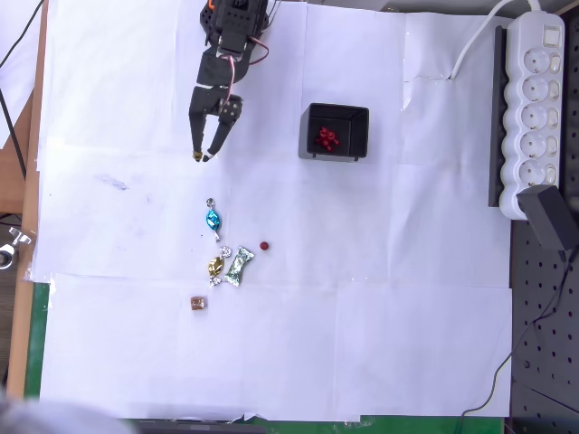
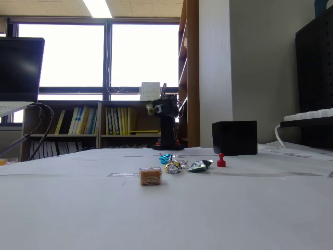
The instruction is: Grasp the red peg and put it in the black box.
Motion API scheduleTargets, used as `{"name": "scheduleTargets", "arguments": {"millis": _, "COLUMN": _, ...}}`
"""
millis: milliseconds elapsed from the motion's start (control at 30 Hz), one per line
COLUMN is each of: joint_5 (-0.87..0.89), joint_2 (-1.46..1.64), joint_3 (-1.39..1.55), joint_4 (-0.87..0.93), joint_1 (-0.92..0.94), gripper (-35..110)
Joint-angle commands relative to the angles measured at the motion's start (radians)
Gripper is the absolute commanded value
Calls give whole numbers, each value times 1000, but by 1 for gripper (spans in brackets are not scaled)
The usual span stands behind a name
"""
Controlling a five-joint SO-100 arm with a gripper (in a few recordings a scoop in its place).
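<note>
The red peg (image 1: pixel 264 245) (image 2: pixel 221 161) stands on the white paper, just right of the foil candies. The black box (image 1: pixel 336 132) (image 2: pixel 234 137) sits further back and holds several red pegs (image 1: pixel 327 138). My gripper (image 1: pixel 204 154) hangs at the back left of the paper, well away from the loose peg and left of the box. Its fingers are slightly apart with nothing between them. In the fixed view the arm (image 2: pixel 164 117) rises behind the candies, and its jaws are hard to make out.
A blue candy (image 1: pixel 213 218), a gold candy (image 1: pixel 216 266), a silver candy (image 1: pixel 239 266) and a small brown cube (image 1: pixel 198 303) lie left of the peg. A white power strip (image 1: pixel 534 99) runs along the right edge.
</note>
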Motion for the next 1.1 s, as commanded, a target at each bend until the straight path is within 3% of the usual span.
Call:
{"name": "scheduleTargets", "arguments": {"millis": 0, "joint_5": 21, "joint_2": 54, "joint_3": 273, "joint_4": 179, "joint_1": -35, "gripper": 0}}
{"name": "scheduleTargets", "arguments": {"millis": 200, "joint_5": 41, "joint_2": 192, "joint_3": 554, "joint_4": 426, "joint_1": -94, "gripper": 0}}
{"name": "scheduleTargets", "arguments": {"millis": 400, "joint_5": 14, "joint_2": 314, "joint_3": 667, "joint_4": 419, "joint_1": -121, "gripper": 0}}
{"name": "scheduleTargets", "arguments": {"millis": 533, "joint_5": -31, "joint_2": 357, "joint_3": 611, "joint_4": 158, "joint_1": -138, "gripper": 0}}
{"name": "scheduleTargets", "arguments": {"millis": 767, "joint_5": -121, "joint_2": 474, "joint_3": 563, "joint_4": -140, "joint_1": -163, "gripper": 0}}
{"name": "scheduleTargets", "arguments": {"millis": 933, "joint_5": -181, "joint_2": 515, "joint_3": 304, "joint_4": -525, "joint_1": -167, "gripper": 0}}
{"name": "scheduleTargets", "arguments": {"millis": 1067, "joint_5": -193, "joint_2": 555, "joint_3": 202, "joint_4": -643, "joint_1": -187, "gripper": 0}}
